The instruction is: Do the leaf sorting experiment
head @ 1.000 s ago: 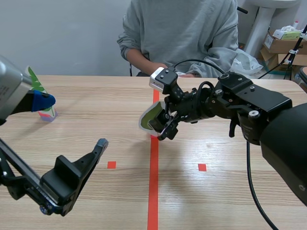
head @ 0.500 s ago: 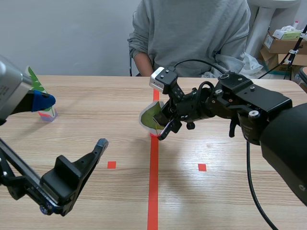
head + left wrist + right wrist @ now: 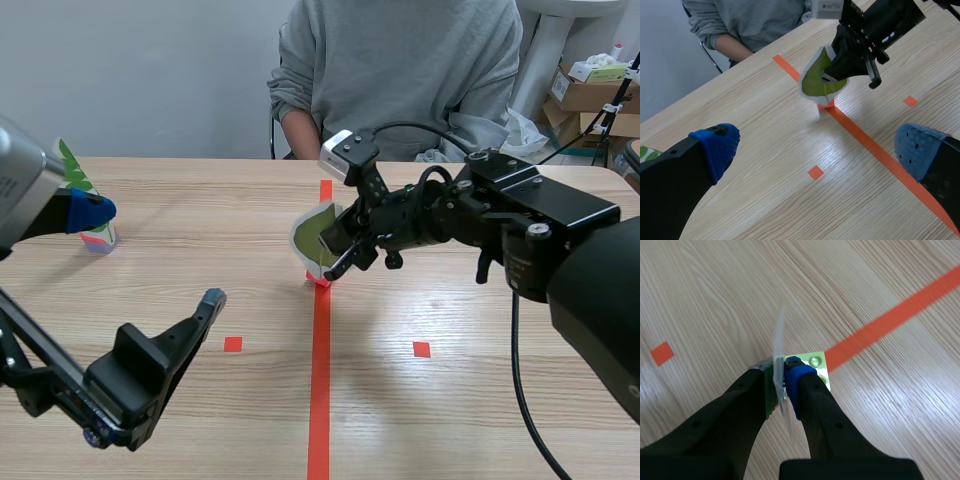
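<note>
A laminated green leaf card (image 3: 311, 240) with a white rim stands tilted on a small red base (image 3: 320, 281), just over the orange-red tape line. My right gripper (image 3: 336, 256) is shut on it from the right. In the right wrist view the card (image 3: 779, 347) is seen edge-on, pinched between my fingers, with a pale green block (image 3: 816, 365) at its foot. The left wrist view shows the same card (image 3: 817, 80) ahead of my left gripper (image 3: 817, 150), which is open and well short of it. In the scene view my left gripper (image 3: 150, 255) hangs open at the near left.
A second leaf card (image 3: 74, 168) stands on a pink and blue base (image 3: 98, 240) at the far left of the table. A person in a grey sweater (image 3: 400, 70) sits across the table. Cardboard boxes (image 3: 590, 95) stand behind at the right.
My right gripper has raised the leaf card a little and tipped it more upright. The person's hand has left the table and their body has shifted right. The left arm has kept still.
</note>
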Motion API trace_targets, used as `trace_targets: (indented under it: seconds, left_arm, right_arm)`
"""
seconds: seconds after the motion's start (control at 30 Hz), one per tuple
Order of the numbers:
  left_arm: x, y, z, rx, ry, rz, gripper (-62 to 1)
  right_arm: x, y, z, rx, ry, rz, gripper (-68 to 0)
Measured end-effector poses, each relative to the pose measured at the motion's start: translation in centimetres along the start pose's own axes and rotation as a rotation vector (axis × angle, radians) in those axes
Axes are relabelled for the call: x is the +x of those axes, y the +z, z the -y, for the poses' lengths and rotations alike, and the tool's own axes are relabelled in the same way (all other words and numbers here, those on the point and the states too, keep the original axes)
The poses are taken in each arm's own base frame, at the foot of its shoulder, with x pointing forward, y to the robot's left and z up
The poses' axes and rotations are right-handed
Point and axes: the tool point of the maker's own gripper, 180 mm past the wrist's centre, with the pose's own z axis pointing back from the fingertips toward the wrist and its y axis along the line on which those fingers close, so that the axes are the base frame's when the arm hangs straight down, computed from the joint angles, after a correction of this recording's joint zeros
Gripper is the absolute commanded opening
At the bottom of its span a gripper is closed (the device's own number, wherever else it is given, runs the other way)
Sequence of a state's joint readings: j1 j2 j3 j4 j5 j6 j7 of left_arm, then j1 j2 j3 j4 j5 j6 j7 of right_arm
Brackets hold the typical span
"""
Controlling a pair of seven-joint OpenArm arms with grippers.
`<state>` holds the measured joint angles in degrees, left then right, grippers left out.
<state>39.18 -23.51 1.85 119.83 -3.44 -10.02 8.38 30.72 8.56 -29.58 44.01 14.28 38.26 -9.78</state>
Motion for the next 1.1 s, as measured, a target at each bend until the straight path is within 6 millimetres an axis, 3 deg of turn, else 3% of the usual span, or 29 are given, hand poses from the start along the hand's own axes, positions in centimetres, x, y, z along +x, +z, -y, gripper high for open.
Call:
trace_targets:
  seconds: [0.13,0.27,0.37,0.47,0.63,0.73,0.83,0.97,1.1]
  left_arm:
    - [0.0,0.0,0.0,0.0,0.001,0.001,1.4]
    - [0.3,0.0,0.0,-0.003,0.03,0.017,1.4]
    - [0.4,0.0,0.1,-0.004,0.044,0.021,1.4]
    - [0.4,0.0,0.1,-0.005,0.044,0.02,1.4]
    - [0.4,0.0,0.1,-0.004,0.044,0.02,1.4]
    - [0.4,0.0,0.1,-0.004,0.044,0.019,1.4]
    - [0.3,0.0,0.1,-0.005,0.044,0.019,1.4]
    - [0.4,0.0,0.1,-0.005,0.044,0.019,1.4]
    - [0.4,0.0,0.1,-0.004,0.044,0.02,1.4]
  right_arm:
    - [-0.5,3.3,4.2,-0.11,-0.134,0.03,-65.5]
    - [-1.2,9.8,9.8,-0.306,-0.207,0.101,-65.5]
    - [-3.0,15.3,13.3,-0.474,-0.253,0.122,-65.5]
    - [-5.6,19.4,15.2,-0.582,-0.328,0.127,-65.6]
    - [-9.3,24.0,17.4,-0.751,-0.461,0.108,-65.6]
    - [-10.1,25.8,18.4,-0.825,-0.504,0.11,-65.6]
    - [-10.0,26.1,18.9,-0.847,-0.487,0.094,-65.6]
    - [-10.6,25.3,19.4,-0.851,-0.481,0.076,-65.6]
    - [-13.2,24.1,19.2,-0.841,-0.537,0.043,-65.6]
